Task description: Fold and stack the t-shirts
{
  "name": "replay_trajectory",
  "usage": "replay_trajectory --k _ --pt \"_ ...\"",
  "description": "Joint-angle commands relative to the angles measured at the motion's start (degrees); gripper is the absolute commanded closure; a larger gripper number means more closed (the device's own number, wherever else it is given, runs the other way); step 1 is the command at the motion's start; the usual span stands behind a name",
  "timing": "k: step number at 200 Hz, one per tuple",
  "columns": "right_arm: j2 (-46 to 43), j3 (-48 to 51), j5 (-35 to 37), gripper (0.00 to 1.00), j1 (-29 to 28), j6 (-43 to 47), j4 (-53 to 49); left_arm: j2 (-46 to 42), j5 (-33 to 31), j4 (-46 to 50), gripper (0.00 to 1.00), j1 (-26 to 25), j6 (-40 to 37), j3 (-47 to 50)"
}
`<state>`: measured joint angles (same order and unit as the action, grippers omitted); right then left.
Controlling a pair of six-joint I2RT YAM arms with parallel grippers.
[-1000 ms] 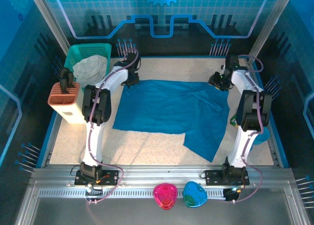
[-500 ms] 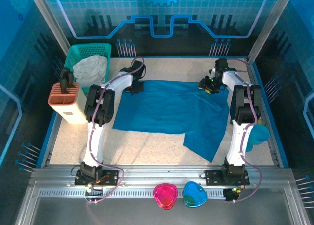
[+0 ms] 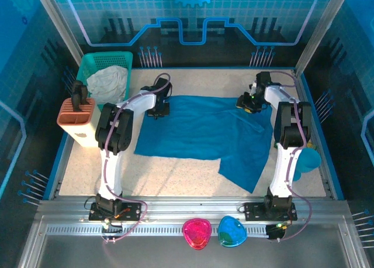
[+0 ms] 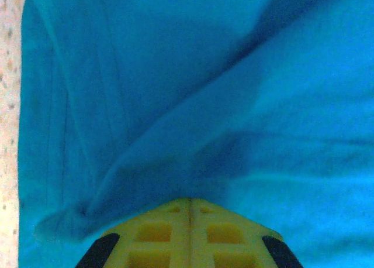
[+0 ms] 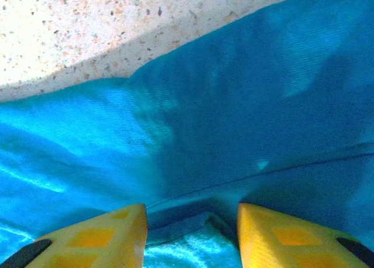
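A teal-blue t-shirt (image 3: 204, 133) lies spread over the middle of the table, with a flap hanging toward the front right. My left gripper (image 3: 159, 107) sits low on the shirt's far left corner. In the left wrist view its yellow fingers (image 4: 190, 212) are pressed together, and a ridge of the t-shirt (image 4: 175, 104) runs into them. My right gripper (image 3: 248, 102) rests on the far right edge of the shirt. In the right wrist view it (image 5: 193, 224) stands open, its fingers (image 5: 111, 236) astride a raised fold of the t-shirt (image 5: 234, 122).
A green basket (image 3: 123, 59) holding a pale cloth (image 3: 108, 81) stands at the far left. An orange slotted holder (image 3: 76, 116) sits in front of it. Pink (image 3: 197, 233) and blue (image 3: 232, 232) heart-shaped dishes lie on the front rail. A teal object (image 3: 308, 160) sits beside the right arm.
Both grippers have come down from the far table edge onto the shirt's far corners. The left one has pulled up a ridge of cloth.
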<state>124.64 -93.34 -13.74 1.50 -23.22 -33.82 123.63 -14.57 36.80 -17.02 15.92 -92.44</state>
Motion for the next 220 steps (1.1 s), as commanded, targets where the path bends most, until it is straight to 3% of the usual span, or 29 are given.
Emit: replay_trajectory --k 1,41,59,107,177,220 --pt "-1.51 -0.26 1.26 0.54 -0.53 1.77 -0.46 -4.64 1.98 -1.83 0.95 -0.39 2.41 1.94" --pt "-1.37 -0.3 -0.42 0.56 -0.53 1.89 -0.11 -6.13 2.26 -1.43 0.96 -1.08 2.92 1.59" --pt "-1.6 -0.09 -1.61 0.62 -0.53 1.66 0.07 -6.43 2.13 -1.11 0.96 -1.35 2.84 1.13" --pt "-5.1 2.31 -2.17 1.0 -0.62 1.43 0.25 -7.76 1.49 -0.73 0.95 -1.66 2.62 1.52" --pt "-15.67 13.98 -0.12 1.0 -3.83 -3.52 4.24 -12.14 0.14 -1.94 0.94 -1.88 2.4 4.88" --pt "-18.47 22.36 -1.08 0.78 -8.38 -10.84 10.54 -13.62 -0.71 -2.32 0.9 -1.88 1.23 6.52"
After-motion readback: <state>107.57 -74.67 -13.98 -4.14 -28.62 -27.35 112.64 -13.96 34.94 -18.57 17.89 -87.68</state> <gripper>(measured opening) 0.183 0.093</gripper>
